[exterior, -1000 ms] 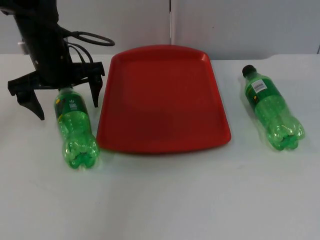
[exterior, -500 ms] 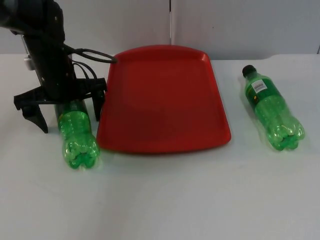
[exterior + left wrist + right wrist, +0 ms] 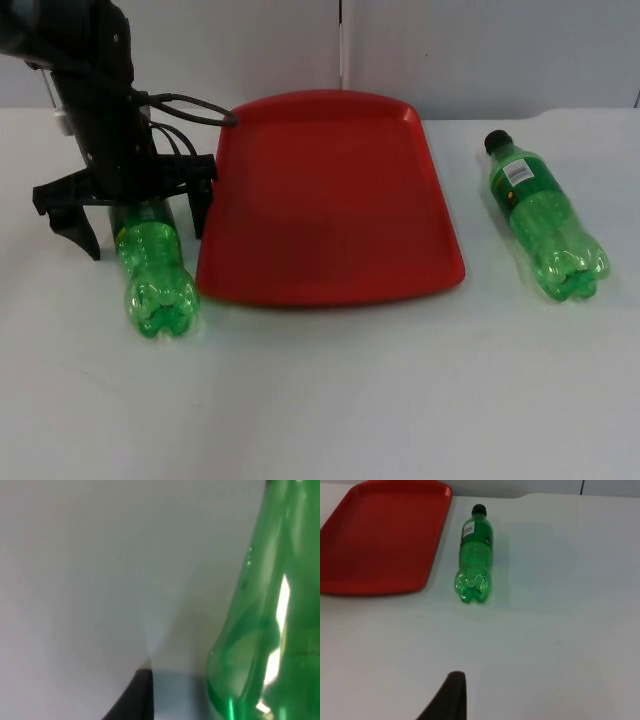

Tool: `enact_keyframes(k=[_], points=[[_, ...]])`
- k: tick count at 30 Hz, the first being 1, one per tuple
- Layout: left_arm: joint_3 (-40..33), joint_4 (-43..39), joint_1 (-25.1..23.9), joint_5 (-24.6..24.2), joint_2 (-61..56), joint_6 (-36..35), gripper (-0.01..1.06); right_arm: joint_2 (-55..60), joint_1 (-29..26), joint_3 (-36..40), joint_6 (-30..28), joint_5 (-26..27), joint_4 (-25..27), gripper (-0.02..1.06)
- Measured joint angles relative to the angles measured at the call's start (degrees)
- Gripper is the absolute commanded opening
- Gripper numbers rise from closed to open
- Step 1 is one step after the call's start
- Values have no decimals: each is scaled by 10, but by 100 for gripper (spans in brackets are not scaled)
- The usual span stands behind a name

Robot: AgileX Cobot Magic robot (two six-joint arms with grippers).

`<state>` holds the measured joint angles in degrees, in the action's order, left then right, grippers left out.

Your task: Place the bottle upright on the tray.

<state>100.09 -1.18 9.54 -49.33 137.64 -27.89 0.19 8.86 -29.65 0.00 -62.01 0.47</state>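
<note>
Since earlier frame, left gripper lower, fingers spread wide astride left bottle, lying at frame left on white table. Red tray centre, touching gripper. Second bottle lies right; right arm waits.

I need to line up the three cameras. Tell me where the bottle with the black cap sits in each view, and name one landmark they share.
Top view: the capped bottle lies on its side on the table, right of the red tray.
Left wrist view: not in it; the green bottle there is the one at the left gripper.
Right wrist view: the capped bottle lies beside the tray.
Shared landmark: the red tray, in the top and right wrist views.
</note>
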Motion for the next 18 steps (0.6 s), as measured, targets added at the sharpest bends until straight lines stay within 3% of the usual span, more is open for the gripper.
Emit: enact_keyframes(k=[18], points=[[16,33,-9,-2,3,39,105,0,0,0,0,0,0,105]])
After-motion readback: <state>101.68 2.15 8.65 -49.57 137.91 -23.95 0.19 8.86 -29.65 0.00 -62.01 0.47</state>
